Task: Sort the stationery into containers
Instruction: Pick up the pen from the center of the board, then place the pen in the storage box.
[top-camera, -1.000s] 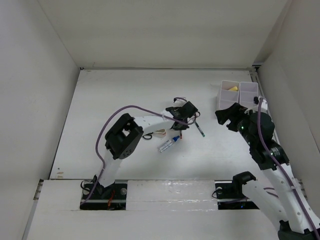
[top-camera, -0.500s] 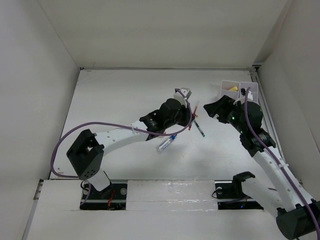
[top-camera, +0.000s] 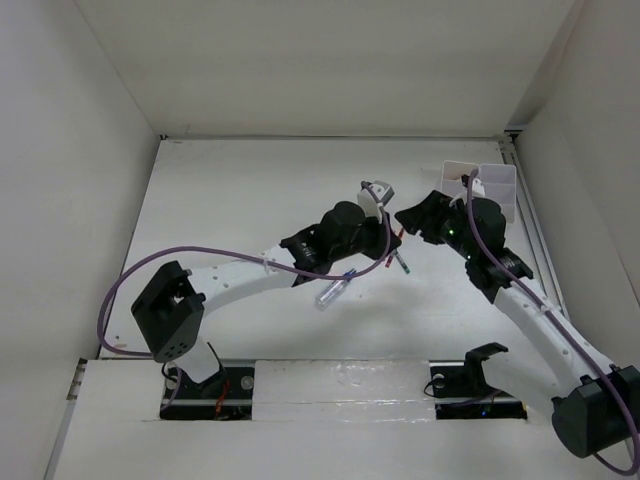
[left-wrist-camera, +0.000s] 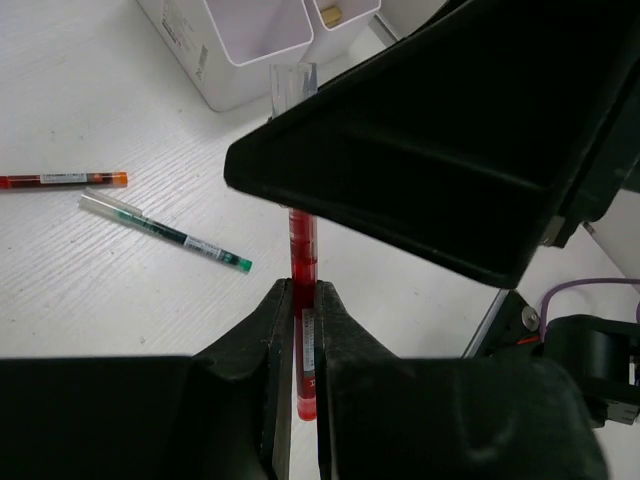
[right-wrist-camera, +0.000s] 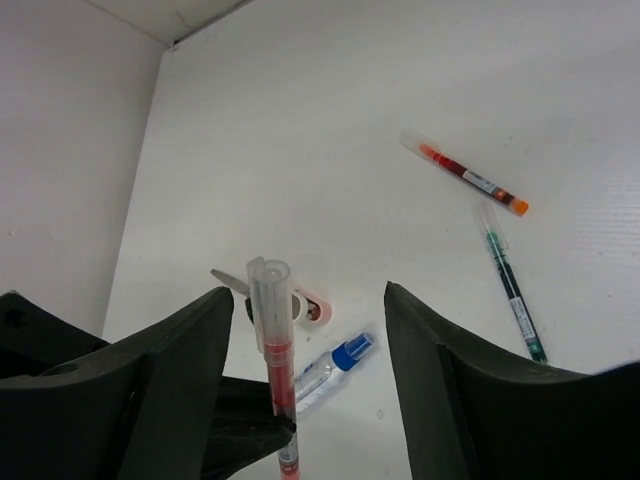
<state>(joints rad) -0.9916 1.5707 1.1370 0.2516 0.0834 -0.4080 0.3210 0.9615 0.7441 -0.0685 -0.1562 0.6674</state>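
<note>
White table (top-camera: 230, 190) carries the scene, and the biggest change on it is in the arms. A second ago the left arm (top-camera: 240, 275) was folded over the loose items at mid-frame in the top view, and the right arm (top-camera: 530, 310) hung by the bins (top-camera: 495, 185) at the upper right; now the left has stretched out towards centre-right, and the right has swung left off the bins to meet it just right of the frame's centre. This reads as a handover in the air: a pen has been lifted off the table and is offered to the arm nearer the containers; one item is on its way, but it is not yet sorted. A blue-capped bottle (top-camera: 335, 290), a green pen (top-camera: 402, 264) and a second red pen (right-wrist-camera: 470, 182) lie loose on the table.

The left gripper (left-wrist-camera: 300, 300) is clamped tight on the lower part of the red pen (left-wrist-camera: 302, 250), holding it upright with the clear end on top. The right gripper (right-wrist-camera: 308, 295) has its fingers (right-wrist-camera: 450, 380) wide apart, one on each side of the pen's upper part in its own wrist view; as far as can be seen they do not touch it, and this gripper holds nothing.
</note>
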